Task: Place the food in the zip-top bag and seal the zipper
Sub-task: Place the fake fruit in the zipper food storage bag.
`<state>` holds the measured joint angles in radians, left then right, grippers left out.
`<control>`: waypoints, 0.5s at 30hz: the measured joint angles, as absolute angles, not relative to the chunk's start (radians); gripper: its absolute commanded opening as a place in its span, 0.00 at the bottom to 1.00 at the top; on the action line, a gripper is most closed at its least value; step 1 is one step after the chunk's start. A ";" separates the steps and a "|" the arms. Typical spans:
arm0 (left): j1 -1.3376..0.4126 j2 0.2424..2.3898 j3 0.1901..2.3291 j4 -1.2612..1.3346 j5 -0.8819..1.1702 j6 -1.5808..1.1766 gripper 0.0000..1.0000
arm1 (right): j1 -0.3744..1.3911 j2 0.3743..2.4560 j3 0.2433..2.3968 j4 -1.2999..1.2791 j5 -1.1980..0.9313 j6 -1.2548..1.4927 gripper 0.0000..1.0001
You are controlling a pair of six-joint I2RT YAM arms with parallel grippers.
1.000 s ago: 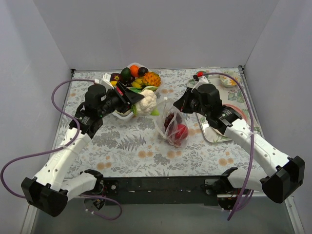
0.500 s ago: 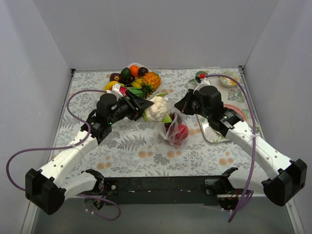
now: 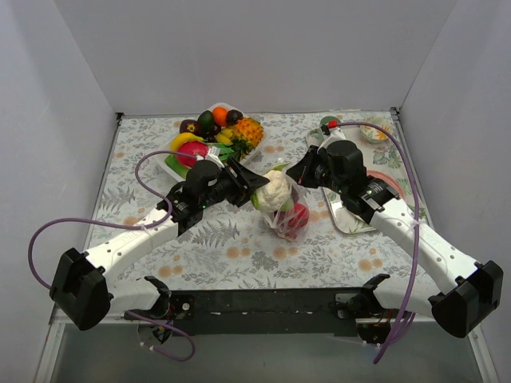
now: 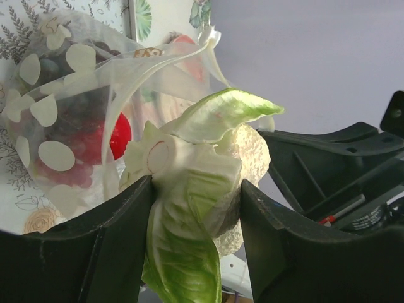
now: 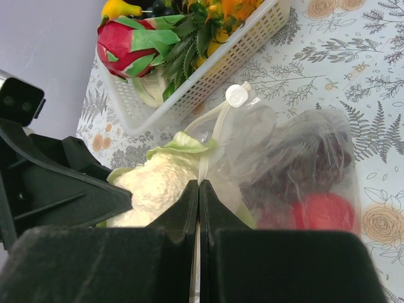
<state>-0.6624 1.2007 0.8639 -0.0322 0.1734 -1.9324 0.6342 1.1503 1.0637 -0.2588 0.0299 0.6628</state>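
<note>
Cauliflower [image 3: 279,191], from above, is clamped in the left pincer [image 3: 263,189] at 11 o'clock of the bag [image 3: 289,219], at its mouth; the right pincer [image 3: 292,176] pinches the mouth's edge at 1 o'clock. Left wrist: jaws half-spread around the cauliflower's leaves, red fruit [image 4: 117,136] inside the bag. Right wrist: jaws closed tight on the bag's edge, basket [image 5: 252,44] at 12 o'clock.

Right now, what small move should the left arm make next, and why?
Probably ease the left gripper forward to push the cauliflower into the zip-top bag. It is clamped right at the opening, the right gripper pinches the bag's edge, and red fruit and grapes are already inside.
</note>
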 measured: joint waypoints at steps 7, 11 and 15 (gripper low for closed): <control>-0.686 1.217 0.855 -0.038 0.133 -1.942 0.25 | 0.634 1.140 1.064 -0.263 0.050 0.669 0.01; -0.696 1.217 0.855 -0.051 0.120 -1.942 0.22 | 0.634 1.138 1.064 -0.266 0.054 0.670 0.01; -0.715 1.206 0.854 -0.075 0.114 -1.940 0.21 | 0.634 1.138 1.064 -0.266 0.054 0.672 0.01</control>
<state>-0.7155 1.2060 0.8536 -0.0753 0.1143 -1.9396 0.6342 1.1378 1.0637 -0.2665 0.0544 0.6724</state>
